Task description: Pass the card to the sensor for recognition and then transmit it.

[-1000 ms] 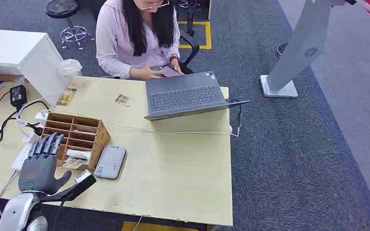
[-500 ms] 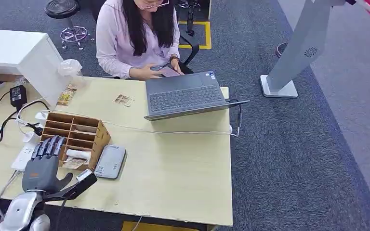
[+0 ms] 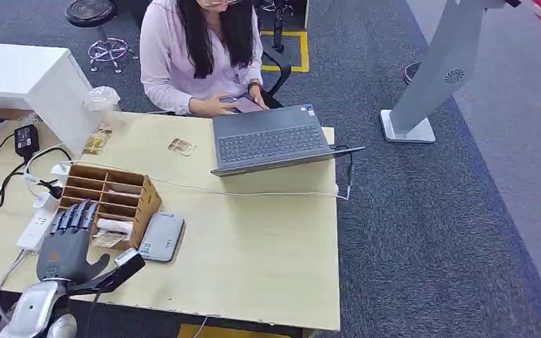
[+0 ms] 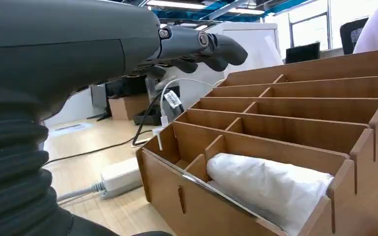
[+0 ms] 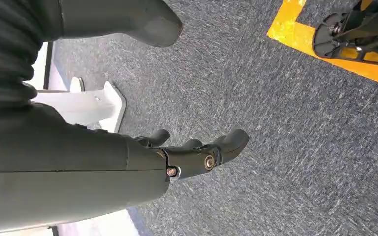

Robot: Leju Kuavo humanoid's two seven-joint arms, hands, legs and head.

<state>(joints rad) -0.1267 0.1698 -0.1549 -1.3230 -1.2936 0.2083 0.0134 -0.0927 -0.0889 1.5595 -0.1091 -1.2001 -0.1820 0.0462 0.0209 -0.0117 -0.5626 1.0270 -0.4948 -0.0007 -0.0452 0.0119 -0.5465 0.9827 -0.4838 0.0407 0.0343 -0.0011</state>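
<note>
My left hand (image 3: 67,243) hovers over the table's near left edge, flat, with its fingers (image 4: 202,46) stretched out and nothing in it. Its fingertips reach the near left corner of a wooden slotted organiser (image 3: 113,197). In the organiser's nearest slot lie a white wrapped roll (image 4: 266,184) and a flat, patterned card-like piece (image 3: 108,239). A grey flat sensor device (image 3: 160,236) lies on the table just right of the organiser. My right hand (image 5: 192,152) hangs over grey carpet, fingers loosely extended and holding nothing.
A person sits at the far side of the table (image 3: 253,239) behind an open laptop (image 3: 271,141), holding a phone. A white cable crosses the table. A power strip (image 3: 34,229), adapter and cables lie left of my hand. A white cabinet (image 3: 28,77) stands far left.
My left hand has drifted slightly right and back toward the table's near edge, staying open beside the organiser. Nothing on the table has moved.
</note>
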